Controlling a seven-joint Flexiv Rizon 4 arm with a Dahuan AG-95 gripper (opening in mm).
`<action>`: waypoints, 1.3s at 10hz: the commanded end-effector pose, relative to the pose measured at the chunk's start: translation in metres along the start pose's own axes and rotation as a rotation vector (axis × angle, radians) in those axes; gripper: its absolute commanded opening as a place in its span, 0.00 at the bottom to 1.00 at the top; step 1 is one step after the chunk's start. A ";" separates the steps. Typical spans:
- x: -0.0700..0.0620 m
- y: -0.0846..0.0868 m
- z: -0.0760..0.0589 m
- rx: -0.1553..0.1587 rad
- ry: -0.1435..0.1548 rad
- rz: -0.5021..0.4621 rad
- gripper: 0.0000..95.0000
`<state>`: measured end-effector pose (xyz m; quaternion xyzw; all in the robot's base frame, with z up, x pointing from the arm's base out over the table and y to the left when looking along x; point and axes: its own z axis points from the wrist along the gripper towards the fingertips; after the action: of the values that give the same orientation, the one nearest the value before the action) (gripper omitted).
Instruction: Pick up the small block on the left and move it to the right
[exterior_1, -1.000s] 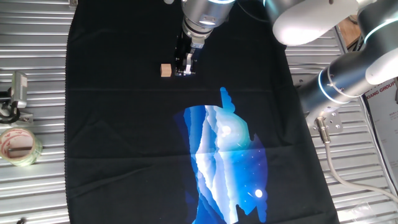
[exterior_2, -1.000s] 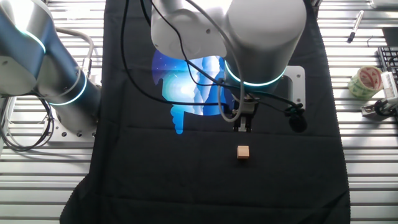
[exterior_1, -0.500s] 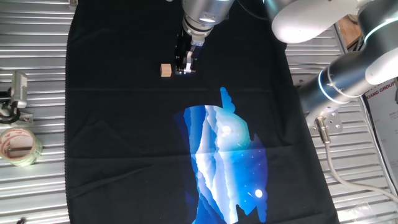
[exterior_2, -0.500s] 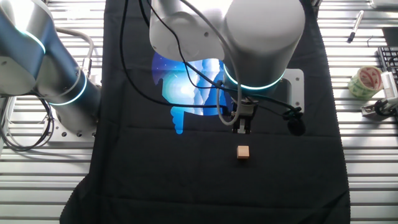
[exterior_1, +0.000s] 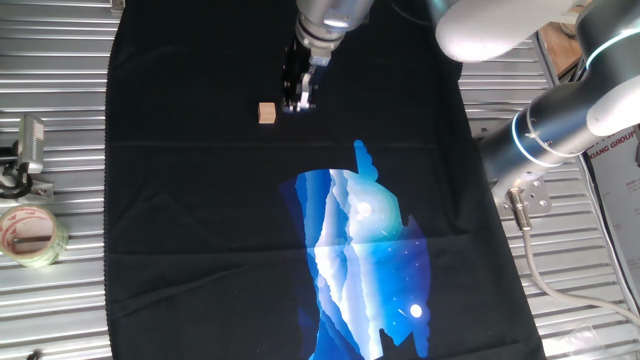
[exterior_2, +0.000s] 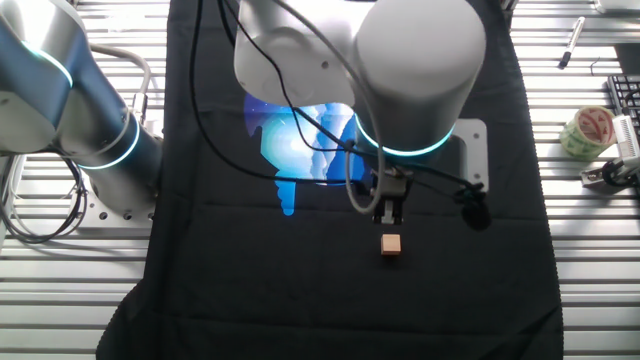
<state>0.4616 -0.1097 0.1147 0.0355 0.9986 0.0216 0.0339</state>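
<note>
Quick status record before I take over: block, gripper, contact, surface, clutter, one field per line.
block: small block, tan cube resting on the cloth, not grasped
gripper: gripper beside the block, fingertips close together; open or shut unclear
contact: apart from the block in both views
surface: black cloth with a blue print
clutter: tape roll off the cloth, on the metal table
task state: pick not yet done
</note>
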 end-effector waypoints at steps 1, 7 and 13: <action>0.001 -0.005 0.000 0.004 -0.003 -0.008 0.00; 0.002 -0.008 -0.001 0.007 -0.014 -0.048 0.00; 0.002 -0.008 -0.001 0.008 -0.030 -0.069 0.40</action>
<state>0.4594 -0.1173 0.1151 0.0019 0.9986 0.0161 0.0503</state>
